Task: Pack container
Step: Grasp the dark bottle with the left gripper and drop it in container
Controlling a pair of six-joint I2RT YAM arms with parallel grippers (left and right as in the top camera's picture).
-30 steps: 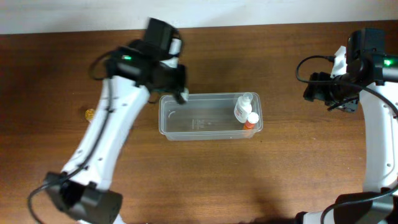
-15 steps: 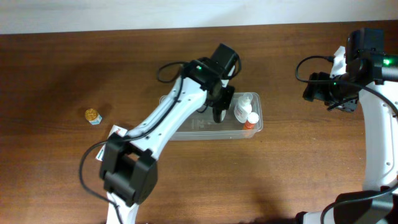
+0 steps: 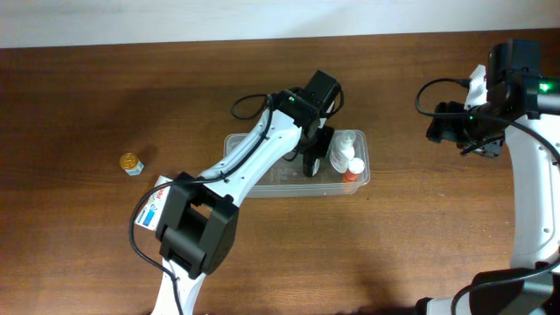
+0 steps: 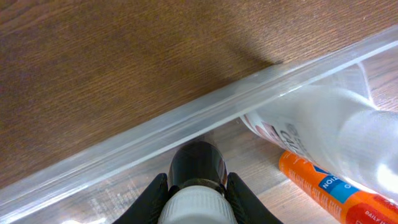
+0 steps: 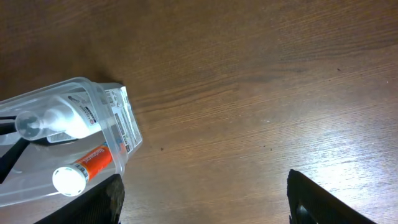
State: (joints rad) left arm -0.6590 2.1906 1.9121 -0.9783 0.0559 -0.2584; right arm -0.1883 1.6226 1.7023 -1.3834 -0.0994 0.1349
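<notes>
The left pincer [image 4: 198,186], clamped on a small dark bottle [image 4: 198,163], hangs inside the clear container [image 4: 186,118], probably to set it beside the white bottle [image 4: 323,118] just alongside, while the right pincer [image 5: 205,202] gapes empty, well apart.

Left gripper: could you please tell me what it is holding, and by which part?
The left gripper holds a small dark bottle by its white-capped end, over the container.
</notes>
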